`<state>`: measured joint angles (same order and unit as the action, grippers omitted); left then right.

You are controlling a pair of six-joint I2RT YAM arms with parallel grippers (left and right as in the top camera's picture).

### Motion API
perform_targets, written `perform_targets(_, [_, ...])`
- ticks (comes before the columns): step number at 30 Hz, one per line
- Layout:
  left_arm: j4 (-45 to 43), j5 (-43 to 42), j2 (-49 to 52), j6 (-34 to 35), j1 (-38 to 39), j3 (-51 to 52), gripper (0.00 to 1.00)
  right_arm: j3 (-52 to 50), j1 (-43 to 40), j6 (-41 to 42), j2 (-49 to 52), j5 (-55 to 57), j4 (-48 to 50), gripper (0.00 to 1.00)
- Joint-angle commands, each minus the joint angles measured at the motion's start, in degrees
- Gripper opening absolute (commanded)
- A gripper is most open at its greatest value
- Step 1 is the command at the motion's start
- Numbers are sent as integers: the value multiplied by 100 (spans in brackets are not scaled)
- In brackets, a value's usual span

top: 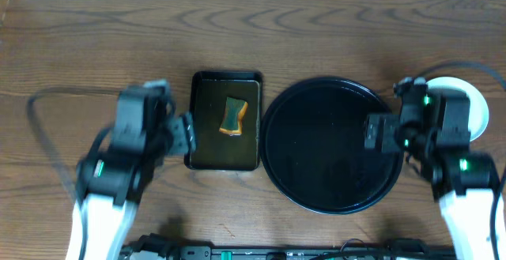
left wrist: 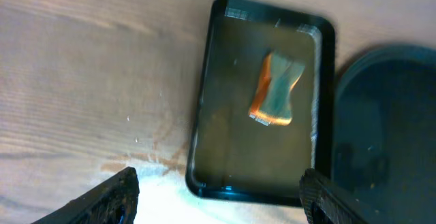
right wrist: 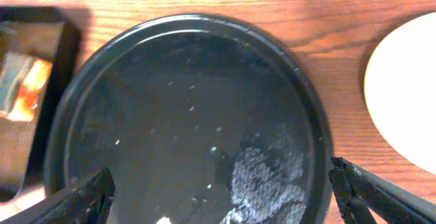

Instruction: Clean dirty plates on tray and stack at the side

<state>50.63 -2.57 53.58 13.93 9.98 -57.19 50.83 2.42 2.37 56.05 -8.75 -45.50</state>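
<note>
The round black tray (top: pixel 316 161) lies right of centre, its glossy floor wet and speckled (right wrist: pixel 184 108). A pale plate (top: pixel 479 110) rests on the table off the tray's right side, mostly hidden under my right arm. Its edge (right wrist: pixel 402 88) shows in the right wrist view, and I cannot tell whether it is a stack. My right gripper (top: pixel 371 133) hangs open over the tray's right part (right wrist: pixel 221 197), with nothing between its fingers. My left gripper (top: pixel 188 135) is open at the left edge of the rectangular tray, holding nothing (left wrist: pixel 218 203).
A small rectangular black tray (top: pixel 207 145) sits left of the round one (left wrist: pixel 225 135), with an orange-and-green sponge (top: pixel 235 116) lying in it (left wrist: pixel 276 89). Bare wood runs along the back and far left. Arm cables loop at both sides.
</note>
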Motion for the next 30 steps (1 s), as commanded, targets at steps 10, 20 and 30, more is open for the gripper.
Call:
perform_targets(10, [-181, 70, -2393, 13, 13, 765, 77, -614, 101, 55, -1486, 37, -341, 99])
perform_targets(20, [7, 70, -2406, 13, 13, 765, 76, -616, 101, 57, -1453, 37, -474, 99])
perform_targets(30, [9, 70, -2406, 13, 13, 765, 77, -616, 101, 55, -1453, 37, -472, 99])
